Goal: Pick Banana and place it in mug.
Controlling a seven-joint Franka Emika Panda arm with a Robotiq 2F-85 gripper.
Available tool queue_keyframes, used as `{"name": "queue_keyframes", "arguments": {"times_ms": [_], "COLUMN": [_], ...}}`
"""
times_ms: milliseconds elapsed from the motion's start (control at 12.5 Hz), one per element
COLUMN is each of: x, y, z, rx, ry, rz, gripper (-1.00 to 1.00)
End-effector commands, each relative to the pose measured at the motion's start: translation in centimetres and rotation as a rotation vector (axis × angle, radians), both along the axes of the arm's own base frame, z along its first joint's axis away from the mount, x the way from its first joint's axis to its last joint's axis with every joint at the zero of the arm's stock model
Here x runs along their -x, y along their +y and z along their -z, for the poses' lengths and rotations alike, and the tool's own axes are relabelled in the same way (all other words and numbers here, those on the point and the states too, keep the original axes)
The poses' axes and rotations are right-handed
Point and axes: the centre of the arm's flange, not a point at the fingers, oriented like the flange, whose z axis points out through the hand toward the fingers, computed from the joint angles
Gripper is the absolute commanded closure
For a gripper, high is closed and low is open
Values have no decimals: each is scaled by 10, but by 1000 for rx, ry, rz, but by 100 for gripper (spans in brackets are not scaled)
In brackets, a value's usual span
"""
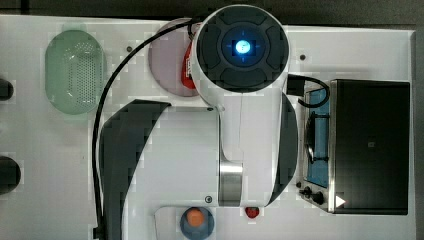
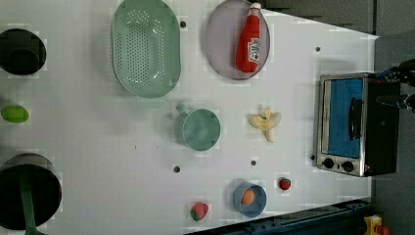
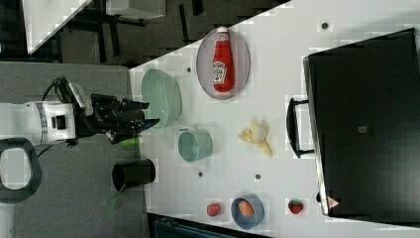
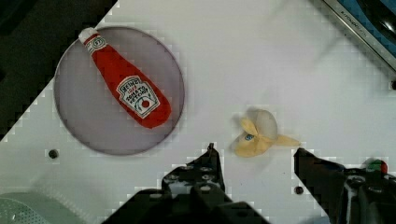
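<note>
Banana lies loose on the bench

The peeled banana [image 2: 265, 122] lies flat beside the mug [image 2: 197, 129], peel splayed, long axis unclear; fingers [image 4: 208, 164] spread, empty.

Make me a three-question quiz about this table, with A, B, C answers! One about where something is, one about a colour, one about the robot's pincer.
1. Where does the ketchup bottle lie?
A. in the mug
B. on the purple plate
C. in the green basket

2. What colour is the bowl holding the orange ball?
A. blue
B. red
C. black

3. The pincer is
A. open, holding nothing
B. shut on the banana
C. shut on a strawberry

Answers: 1 B, the bottle rests on the plate; 2 A, its rim is blue; 3 A, the fingers stand apart and the banana lies free on the table.
</note>
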Motion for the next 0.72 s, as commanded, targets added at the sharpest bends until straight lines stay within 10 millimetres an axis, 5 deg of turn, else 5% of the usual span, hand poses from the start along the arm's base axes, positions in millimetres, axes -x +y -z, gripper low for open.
{"name": "queue_keyframes", "arguments": {"times_ms": [80,320,720], "x": [88,85,61], "y": [-26,-26,-26], "z": [-87,-64,49], "rx": [-50,-52,-50], "ry": [30,75,138], "rz": [31,31,35], "gripper": [-48,-100,-100]}}
